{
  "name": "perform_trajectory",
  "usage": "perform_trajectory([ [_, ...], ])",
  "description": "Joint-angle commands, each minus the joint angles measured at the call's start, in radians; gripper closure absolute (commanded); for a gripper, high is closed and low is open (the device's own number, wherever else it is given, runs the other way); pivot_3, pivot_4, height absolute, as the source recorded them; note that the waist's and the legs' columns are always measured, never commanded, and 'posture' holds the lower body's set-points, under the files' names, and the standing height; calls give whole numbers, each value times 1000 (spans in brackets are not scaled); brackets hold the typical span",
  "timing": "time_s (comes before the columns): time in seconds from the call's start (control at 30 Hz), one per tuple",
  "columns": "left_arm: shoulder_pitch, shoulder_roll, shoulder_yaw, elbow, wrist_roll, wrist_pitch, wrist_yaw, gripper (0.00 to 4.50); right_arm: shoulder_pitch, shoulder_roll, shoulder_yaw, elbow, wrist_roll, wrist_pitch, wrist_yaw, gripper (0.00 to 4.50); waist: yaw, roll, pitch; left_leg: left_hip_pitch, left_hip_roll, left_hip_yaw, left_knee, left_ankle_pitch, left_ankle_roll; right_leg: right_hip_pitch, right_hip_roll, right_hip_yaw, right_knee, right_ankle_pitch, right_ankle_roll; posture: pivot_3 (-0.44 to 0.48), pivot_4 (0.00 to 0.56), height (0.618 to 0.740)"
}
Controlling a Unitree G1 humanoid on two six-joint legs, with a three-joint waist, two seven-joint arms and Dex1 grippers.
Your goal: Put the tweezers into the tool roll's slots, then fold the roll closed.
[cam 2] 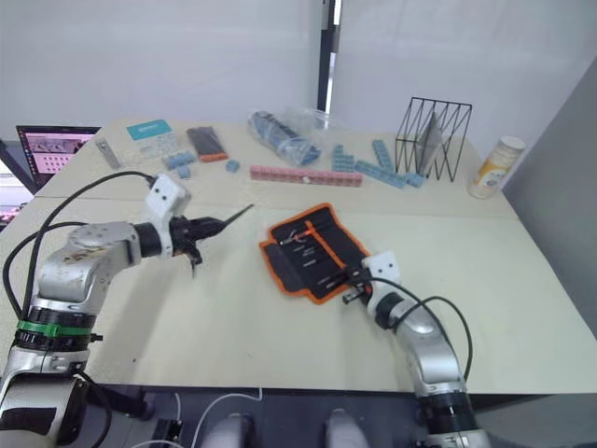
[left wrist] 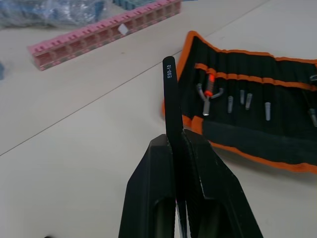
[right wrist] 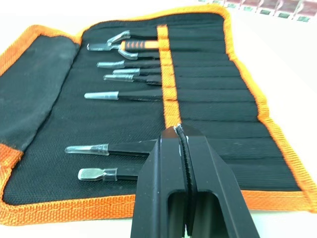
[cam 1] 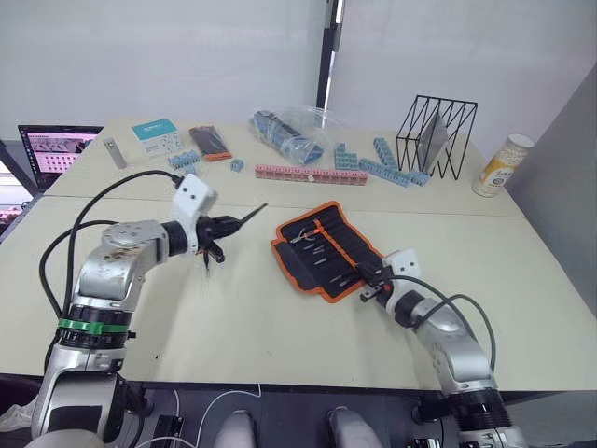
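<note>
Left pincer (cam 1: 216,239) is clenched on one black tweezer (cam 1: 248,218), held above the tabletop (cam 1: 233,317) and well apart from the tool roll (cam 1: 326,248), on the side of the roll toward the laptop (cam 1: 56,149). That tweezer's long axis runs from the pincer toward the roll; in the left wrist view its rounded, lettered end (left wrist: 169,67) sticks out past the fingers and points at the roll's orange edging.

Right pincer (cam 1: 370,284) sits at the roll's near corner with its fingers pressed together, just over the black fabric; I cannot tell whether anything is pinched between them.

The tool roll lies unfolded and flat on the tabletop, its long axis slanting away from the wire rack (cam 1: 436,136). An orange strap (right wrist: 166,74) crosses the slots (right wrist: 213,99). Several slim tools already sit in the slots (right wrist: 119,95), lying side by side across the strap, their capped tips all pointing toward the roll's plain flap. One orange-handled tool (right wrist: 130,46) lies in the slot farthest from the right pincer.
</note>
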Motion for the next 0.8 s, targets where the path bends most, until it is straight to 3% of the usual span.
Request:
perform_trajectory([
  [0.03,-43,-17,-44,-62,-17,44,-24,4465,-11,-2,-22,-30,11,-18,-4,4500,0,0,0,0,0,0,0,0,0,0,0,0,0,0,0,0,150,740],
  [0.2,-82,-90,-93,-111,-47,175,1,4465,-20,-8,-17,-5,0,-18,-1,4500,0,0,0,-1,0,-1,1,0,0,0,0,0,0,0,1,0,150,740],
  [0.43,-127,-117,-205,-125,-44,331,16,4465,-24,-13,6,43,-28,-10,5,4500,-2,2,2,-1,-1,-3,1,0,0,0,1,0,1,1,3,0,150,740],
  [0.8,-187,-159,-281,-75,-25,391,39,4465,-17,-17,17,55,-45,8,5,4500,-3,3,2,0,-1,-4,2,0,0,1,2,0,1,1,3,0,150,740],
])
